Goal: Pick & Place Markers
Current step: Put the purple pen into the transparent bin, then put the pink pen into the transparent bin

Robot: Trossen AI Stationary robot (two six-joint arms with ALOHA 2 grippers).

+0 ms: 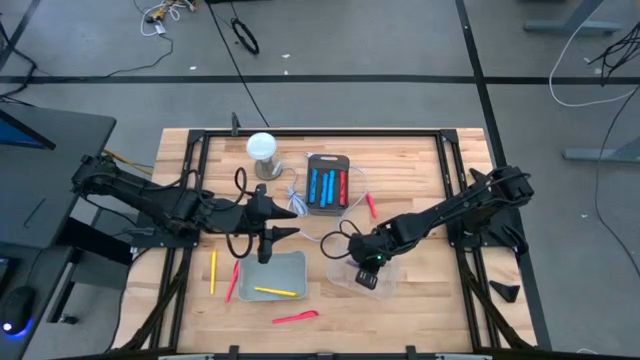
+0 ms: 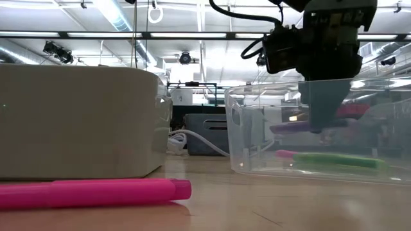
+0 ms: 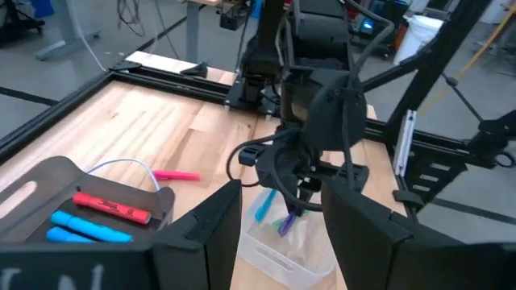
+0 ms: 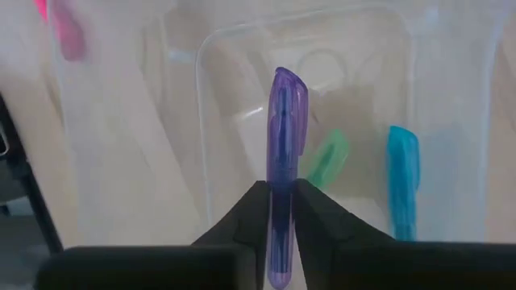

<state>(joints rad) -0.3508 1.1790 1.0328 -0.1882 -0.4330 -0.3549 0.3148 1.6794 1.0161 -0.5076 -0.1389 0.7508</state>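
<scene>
right gripper (image 4: 280,211): over the clear bin (image 1: 372,278) at bench front right of centre, fingers pinched on the purple marker (image 4: 284,137), barely parted, marker pointing down into the bin
purple marker: gripped between right fingers, above bin floor, seen also from left wrist (image 3: 287,225)
clear bin contents: green marker (image 4: 327,159) and teal marker (image 4: 401,179) lying inside; low view shows green one on bin floor (image 2: 334,160)
left gripper (image 3: 282,234): above the grey tray (image 1: 272,276) at bench front centre, fingers part open, holding nothing
grey tray: one yellow marker (image 1: 274,292) lying inside
loose markers on bench: yellow marker (image 1: 213,271) and red one (image 1: 233,281) just left of tray, pink marker (image 1: 295,318) in front of tray, red marker (image 1: 371,205) right of the dark holder
dark holder (image 1: 327,184): bench rear centre, blue and red markers lying side by side in it
other: white round lamp (image 1: 262,150) left of holder, white cable (image 1: 292,198) between them
bench (image 1: 420,310): light wood, black frame round it
</scene>
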